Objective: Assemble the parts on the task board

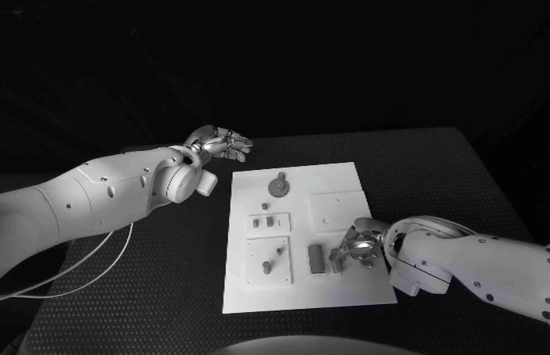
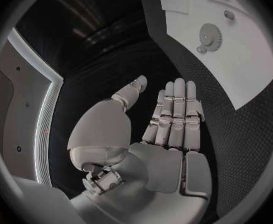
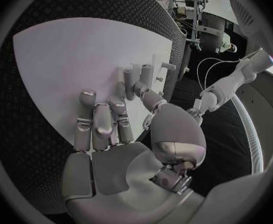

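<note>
1. Your landmark is the task board (image 1: 344, 291), the white plate lying flat in the middle of the black worktop (image 1: 458, 172).
2. Your left hand (image 1: 220, 144) is off the board, above the worktop just beyond the board's far left corner. Its fingers (image 2: 176, 109) are straight and side by side, the thumb apart, and it holds nothing.
3. Your right hand (image 1: 358, 246) is over the board's right side, near the front. Its fingertips (image 3: 121, 90) reach in among the small upright parts (image 3: 147, 75); you cannot tell whether it grips one.
4. A round geared part (image 1: 279, 186) lies on the far half of the board.
5. Other small pieces (image 1: 270, 221) sit in the board's left panels, nearer the front.
6. A dark block (image 1: 316, 258) stands just left of your right hand.
</note>
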You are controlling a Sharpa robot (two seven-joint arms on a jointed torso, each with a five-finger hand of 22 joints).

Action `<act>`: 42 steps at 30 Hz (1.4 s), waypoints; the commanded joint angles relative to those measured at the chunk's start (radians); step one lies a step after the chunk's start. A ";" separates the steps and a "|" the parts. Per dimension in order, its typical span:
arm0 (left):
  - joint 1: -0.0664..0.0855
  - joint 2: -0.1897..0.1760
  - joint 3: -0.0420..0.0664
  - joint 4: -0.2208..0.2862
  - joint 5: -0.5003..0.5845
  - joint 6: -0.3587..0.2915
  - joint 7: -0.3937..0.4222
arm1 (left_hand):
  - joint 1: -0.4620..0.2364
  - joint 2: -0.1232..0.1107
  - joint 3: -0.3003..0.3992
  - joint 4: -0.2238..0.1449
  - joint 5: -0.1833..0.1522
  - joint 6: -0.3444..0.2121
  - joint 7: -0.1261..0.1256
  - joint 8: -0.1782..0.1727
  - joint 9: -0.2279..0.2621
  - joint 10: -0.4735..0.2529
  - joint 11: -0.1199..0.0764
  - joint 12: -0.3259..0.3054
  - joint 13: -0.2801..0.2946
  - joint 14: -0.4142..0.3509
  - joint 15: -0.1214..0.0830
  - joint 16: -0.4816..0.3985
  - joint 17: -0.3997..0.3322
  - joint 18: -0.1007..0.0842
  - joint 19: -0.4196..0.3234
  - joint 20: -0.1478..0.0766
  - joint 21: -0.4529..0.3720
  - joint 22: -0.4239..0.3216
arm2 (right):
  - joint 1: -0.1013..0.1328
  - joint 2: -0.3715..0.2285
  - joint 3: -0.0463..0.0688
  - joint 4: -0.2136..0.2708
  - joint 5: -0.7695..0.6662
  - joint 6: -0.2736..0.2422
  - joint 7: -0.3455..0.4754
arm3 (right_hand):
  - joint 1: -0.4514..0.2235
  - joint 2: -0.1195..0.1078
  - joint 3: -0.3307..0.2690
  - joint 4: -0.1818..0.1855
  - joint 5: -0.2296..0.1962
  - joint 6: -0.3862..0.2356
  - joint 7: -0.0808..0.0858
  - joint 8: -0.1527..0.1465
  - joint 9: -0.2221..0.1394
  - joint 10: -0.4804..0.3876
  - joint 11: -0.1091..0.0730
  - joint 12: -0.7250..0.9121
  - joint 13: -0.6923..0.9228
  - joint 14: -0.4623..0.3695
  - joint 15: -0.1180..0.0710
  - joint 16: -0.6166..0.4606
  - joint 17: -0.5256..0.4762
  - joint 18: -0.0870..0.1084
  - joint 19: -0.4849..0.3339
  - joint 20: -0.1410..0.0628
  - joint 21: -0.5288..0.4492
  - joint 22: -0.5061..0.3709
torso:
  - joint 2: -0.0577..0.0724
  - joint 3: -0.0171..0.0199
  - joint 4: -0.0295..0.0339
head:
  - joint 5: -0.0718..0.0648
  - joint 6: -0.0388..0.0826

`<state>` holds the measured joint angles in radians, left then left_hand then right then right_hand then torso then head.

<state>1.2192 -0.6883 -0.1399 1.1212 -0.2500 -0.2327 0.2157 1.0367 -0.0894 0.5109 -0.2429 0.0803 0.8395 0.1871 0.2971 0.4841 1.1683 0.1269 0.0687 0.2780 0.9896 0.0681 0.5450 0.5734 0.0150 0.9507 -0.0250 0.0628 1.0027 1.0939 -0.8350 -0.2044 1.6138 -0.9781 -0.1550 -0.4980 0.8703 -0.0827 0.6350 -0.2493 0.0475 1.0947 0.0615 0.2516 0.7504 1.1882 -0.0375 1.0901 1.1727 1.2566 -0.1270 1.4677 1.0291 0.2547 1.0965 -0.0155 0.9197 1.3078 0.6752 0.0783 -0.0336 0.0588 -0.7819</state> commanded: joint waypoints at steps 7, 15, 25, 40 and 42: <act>0.001 0.001 0.001 0.003 0.004 0.013 0.006 | -0.009 0.001 0.000 0.006 0.004 -0.007 0.002 0.003 -0.001 -0.007 -0.002 0.000 -0.001 0.000 0.007 -0.006 0.002 -0.006 -0.006 0.000 0.005 -0.001 | -0.003 0.007 -0.002 0.000 0.002 0.035 0.005 | -0.056 -0.073 0.020 0.060 0.003 -0.006 0.012 -0.014 -0.006 -0.014 0.002 -0.009 -0.003 -0.027 -0.005 -0.010 -0.021 0.007 0.003 0.002 -0.013 0.009 | 0.000 -0.0003 0.0001 | 0.001 -0.002; 0.001 0.000 0.001 0.003 0.004 0.014 0.006 | -0.009 0.001 0.001 0.006 0.004 -0.008 0.002 0.003 -0.001 -0.007 -0.002 0.001 -0.001 0.001 0.007 -0.006 0.002 -0.006 -0.006 0.000 0.005 -0.001 | -0.003 0.008 -0.002 0.000 0.002 0.042 0.008 | -0.059 -0.089 0.031 0.077 0.003 -0.009 0.013 -0.016 -0.006 -0.017 0.003 -0.010 -0.004 -0.033 -0.005 -0.012 -0.028 0.007 0.002 0.002 -0.015 0.010 | 0.000 0.0000 -0.0001 | 0.002 -0.005; 0.001 0.001 0.001 0.003 0.004 0.014 0.006 | -0.008 0.001 0.001 0.006 0.004 -0.008 0.002 0.003 -0.001 -0.007 -0.002 0.001 -0.002 0.001 0.007 -0.007 0.003 -0.006 -0.006 0.000 0.006 -0.001 | -0.003 0.008 -0.002 -0.001 0.001 0.046 0.017 | -0.009 -0.014 0.026 0.002 0.003 -0.013 0.015 -0.017 -0.002 -0.021 0.005 -0.008 -0.003 -0.038 -0.002 -0.009 -0.029 0.007 -0.006 0.003 -0.014 0.017 | 0.000 0.0004 -0.0003 | 0.002 -0.006; 0.001 0.002 0.001 0.001 0.004 0.015 0.004 | -0.007 0.001 0.001 0.006 0.004 -0.008 0.002 0.003 -0.002 -0.007 -0.002 0.001 -0.002 0.001 0.007 -0.007 0.004 -0.006 -0.006 0.000 0.006 -0.002 | -0.003 -0.003 -0.001 0.003 -0.035 0.035 0.073 | -0.018 -0.056 0.001 0.001 0.003 -0.015 0.017 -0.020 0.000 -0.022 0.008 -0.008 -0.006 -0.048 0.001 -0.010 -0.042 0.007 -0.010 0.012 -0.014 0.015 | 0.000 0.0003 0.0001 | 0.001 -0.007; 0.001 0.002 0.001 0.001 0.004 0.015 0.004 | -0.007 0.001 0.001 0.006 0.004 -0.008 0.002 0.003 -0.002 -0.008 -0.002 0.001 -0.002 0.001 0.007 -0.007 0.004 -0.006 -0.006 0.000 0.006 -0.002 | -0.003 -0.010 -0.001 0.007 -0.037 0.038 0.089 | -0.043 -0.125 0.030 0.065 0.004 -0.025 0.021 -0.027 -0.003 -0.029 0.011 -0.010 -0.006 -0.056 0.002 -0.013 -0.052 0.007 -0.007 0.011 -0.020 0.011 | 0.000 0.0003 0.0004 | 0.001 -0.006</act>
<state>1.2194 -0.6880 -0.1399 1.1206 -0.2500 -0.2307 0.2145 1.0368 -0.0894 0.5109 -0.2429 0.0803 0.8395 0.1871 0.2971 0.4833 1.1683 0.1269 0.0688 0.2773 0.9896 0.0681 0.5412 0.5760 0.0150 0.9507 -0.0250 0.0628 1.0020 1.0934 -0.8446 -0.2050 1.6133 -0.9950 -0.1374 -0.4649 0.8388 -0.1880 0.6611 -0.1972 0.0466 1.0748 0.0791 0.2233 0.7435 1.1653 -0.0255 1.0829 1.1668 1.2143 -0.1163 1.4593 0.9795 0.2541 1.0875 -0.0067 0.9041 1.3078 0.6753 0.0785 -0.0337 0.0603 -0.7891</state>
